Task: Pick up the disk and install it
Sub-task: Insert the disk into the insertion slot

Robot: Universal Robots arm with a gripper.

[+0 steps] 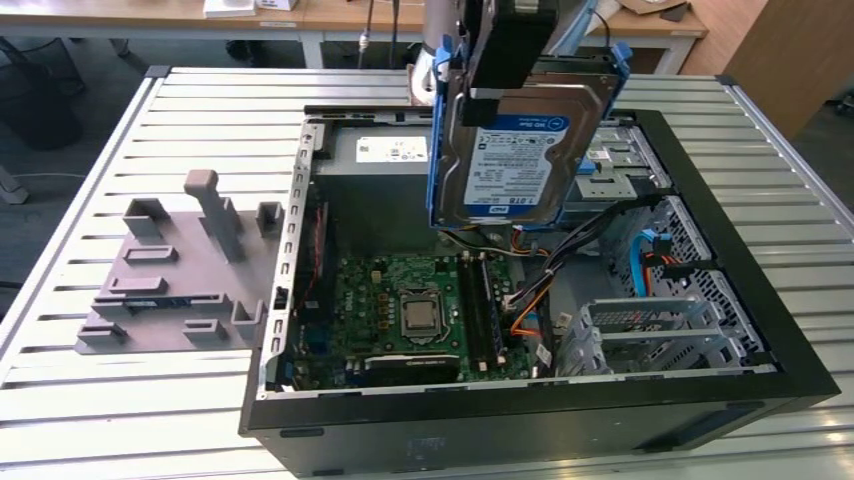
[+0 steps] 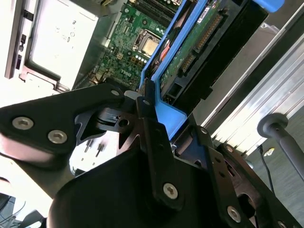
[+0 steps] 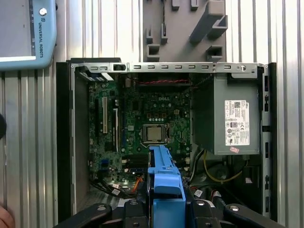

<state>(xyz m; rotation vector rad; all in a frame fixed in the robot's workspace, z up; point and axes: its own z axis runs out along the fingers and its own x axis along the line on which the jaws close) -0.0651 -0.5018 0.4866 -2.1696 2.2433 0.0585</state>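
Tool (image 1: 501,85) clamped on the disk (image 1: 523,160). Fingers (image 2: 149,128) press the blue carrier frame from either side at its upper end; the grip shows in both wrist views. The disk hangs upright from the tool, label side toward the exterior camera, held in the air over the open computer case (image 1: 534,425).

Directly beneath the tool: the motherboard (image 1: 400,300) with its processor socket (image 1: 420,316), and orange and black cables just beside it.

Beside the tool, toward the exterior view's left: a grey power supply (image 1: 380,150) with a white sticker, seated in a corner of the case.

The case lies on its side on the slatted metal desk (image 1: 120,400).

Farther out from the tool on the same side, a grey fixture (image 1: 180,270) with upright posts rests on the desk, apart from the case.
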